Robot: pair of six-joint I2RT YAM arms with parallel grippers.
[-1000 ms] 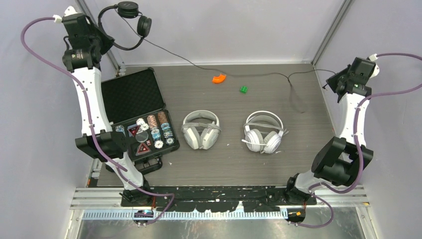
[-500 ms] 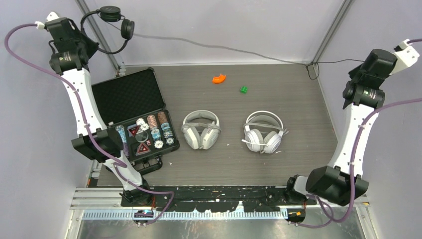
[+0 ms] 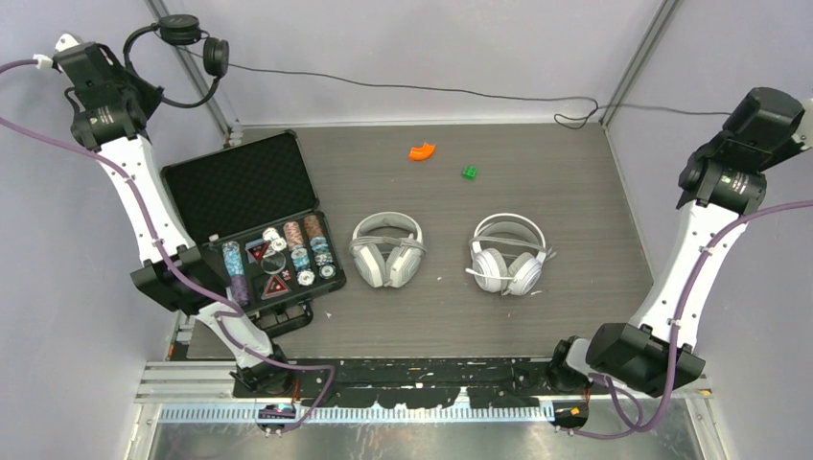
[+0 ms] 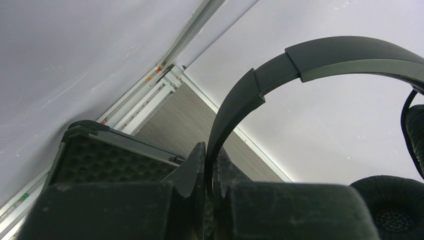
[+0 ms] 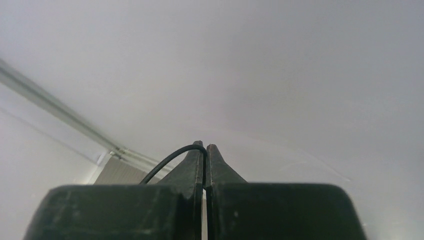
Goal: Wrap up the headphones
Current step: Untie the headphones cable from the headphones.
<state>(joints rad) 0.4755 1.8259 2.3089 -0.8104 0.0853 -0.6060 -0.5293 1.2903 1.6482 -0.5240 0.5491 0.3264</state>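
The black headset (image 3: 182, 43) hangs high over the far left corner, well off the surface (image 3: 585, 287). My left fingers (image 4: 202, 165) are pinched tight on its thin headband, near one end of the arc. Its black cable (image 3: 412, 87) runs from the ear cup across the back wall to the far right, with a small kink near the right post. There my right fingers (image 5: 202, 152) are closed on it, and the cord curves out from between the tips. I judge this to be the stretching-out step, before any loops go on. To do it well I should have the cord nearly straight but not taut. A hard pull could drag the slim band through my left grip or strain the cord where it enters the cup. I should work that kink out as I draw the right end in. Each turn should lie beside the one before it around the band or cups, with my left hold firm and level. The pale grey headset (image 3: 386, 249) and the white headset (image 3: 508, 255) lie side by side mid-surface, cables already wrapped around them, as far as I can tell. The open case (image 3: 240, 182) of chips, the orange piece (image 3: 421, 151) and the green block (image 3: 469, 172) sit below the cord's path, so I should wrap up high.
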